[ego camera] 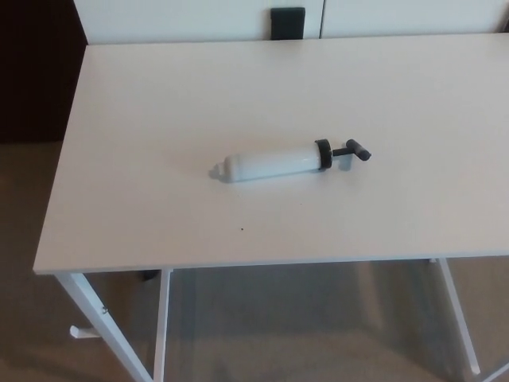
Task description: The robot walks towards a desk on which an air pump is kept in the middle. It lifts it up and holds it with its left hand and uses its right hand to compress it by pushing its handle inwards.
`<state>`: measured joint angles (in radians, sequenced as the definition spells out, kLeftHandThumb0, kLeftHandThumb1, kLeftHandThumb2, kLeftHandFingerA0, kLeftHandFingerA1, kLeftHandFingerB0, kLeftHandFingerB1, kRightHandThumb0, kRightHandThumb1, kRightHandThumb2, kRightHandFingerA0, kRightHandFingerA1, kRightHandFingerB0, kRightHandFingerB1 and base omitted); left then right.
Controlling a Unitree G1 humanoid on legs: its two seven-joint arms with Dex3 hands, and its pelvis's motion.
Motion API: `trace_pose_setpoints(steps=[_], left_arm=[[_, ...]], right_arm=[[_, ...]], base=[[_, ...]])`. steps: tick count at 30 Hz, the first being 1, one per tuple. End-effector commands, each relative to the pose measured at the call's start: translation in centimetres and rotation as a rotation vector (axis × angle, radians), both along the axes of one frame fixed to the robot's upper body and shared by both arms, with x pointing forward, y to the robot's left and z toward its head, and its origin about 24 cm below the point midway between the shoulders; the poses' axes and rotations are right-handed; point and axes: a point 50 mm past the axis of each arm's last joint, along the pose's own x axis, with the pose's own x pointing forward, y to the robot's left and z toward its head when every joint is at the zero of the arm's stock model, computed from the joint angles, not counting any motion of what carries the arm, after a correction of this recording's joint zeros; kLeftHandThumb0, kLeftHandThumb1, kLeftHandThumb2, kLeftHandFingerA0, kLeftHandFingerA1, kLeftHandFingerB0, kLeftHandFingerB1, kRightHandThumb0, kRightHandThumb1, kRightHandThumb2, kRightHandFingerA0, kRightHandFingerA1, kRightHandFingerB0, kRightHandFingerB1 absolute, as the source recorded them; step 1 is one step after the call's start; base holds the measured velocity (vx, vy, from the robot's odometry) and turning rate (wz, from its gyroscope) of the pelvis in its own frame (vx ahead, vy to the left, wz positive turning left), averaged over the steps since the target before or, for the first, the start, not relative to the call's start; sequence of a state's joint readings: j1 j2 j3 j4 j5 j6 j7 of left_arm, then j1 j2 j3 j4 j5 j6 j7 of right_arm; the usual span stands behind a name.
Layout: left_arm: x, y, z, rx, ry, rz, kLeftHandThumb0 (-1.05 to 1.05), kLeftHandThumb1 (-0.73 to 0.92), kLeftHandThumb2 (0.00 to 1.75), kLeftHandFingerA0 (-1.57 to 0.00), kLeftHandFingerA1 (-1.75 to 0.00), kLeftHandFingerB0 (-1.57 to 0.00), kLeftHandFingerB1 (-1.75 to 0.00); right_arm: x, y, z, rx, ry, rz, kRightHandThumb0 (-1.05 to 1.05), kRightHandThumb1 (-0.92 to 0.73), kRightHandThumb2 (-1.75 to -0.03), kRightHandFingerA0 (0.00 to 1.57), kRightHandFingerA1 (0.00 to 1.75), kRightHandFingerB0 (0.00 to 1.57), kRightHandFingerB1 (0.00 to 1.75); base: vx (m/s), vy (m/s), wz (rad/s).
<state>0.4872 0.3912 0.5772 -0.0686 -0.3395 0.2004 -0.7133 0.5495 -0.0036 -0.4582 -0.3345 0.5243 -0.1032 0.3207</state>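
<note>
Smooth white cylindrical air pump [274,162], seemingly plastic, lies on matte desk [143,159]

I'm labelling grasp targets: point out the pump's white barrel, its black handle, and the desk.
white barrel [270,162], head view, middle of the cylinder lying on its side.
black handle [357,150], head view, the crossbar at the pump's right end.
desk [159,95], head view, bare part of the white top.

The air pump [274,162] has a white barrel, with a black collar and handle. The desk [159,119] is plain white, and the floor [32,334] is beige.
</note>
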Motion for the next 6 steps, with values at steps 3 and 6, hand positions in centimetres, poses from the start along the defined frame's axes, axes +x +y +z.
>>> trace_pose_setpoints(steps=[3, 6], left_arm=[[-8.1, 2.7, -9.0, -0.503, 0.245, 0.248, -0.64, 0.64, 0.60, -0.38, -0.42, -0.28, -0.31], [-7.7, 2.4, -9.5, -0.458, 0.253, 0.204, -0.64, 0.64, 0.60, -0.38, -0.42, -0.28, -0.31]], right_arm=[[-4.1, -2.6, -9.2, -0.150, 0.413, 0.204, -0.79, -0.92, -0.72, 0.21, 0.35, 0.11, 0.25], [-4.1, -2.6, -9.3, -0.139, 0.428, 0.204, -0.79, -0.92, -0.72, 0.21, 0.35, 0.11, 0.25]], base=[[0.00, 0.000, 0.00], [0.00, 0.000, 0.00]])
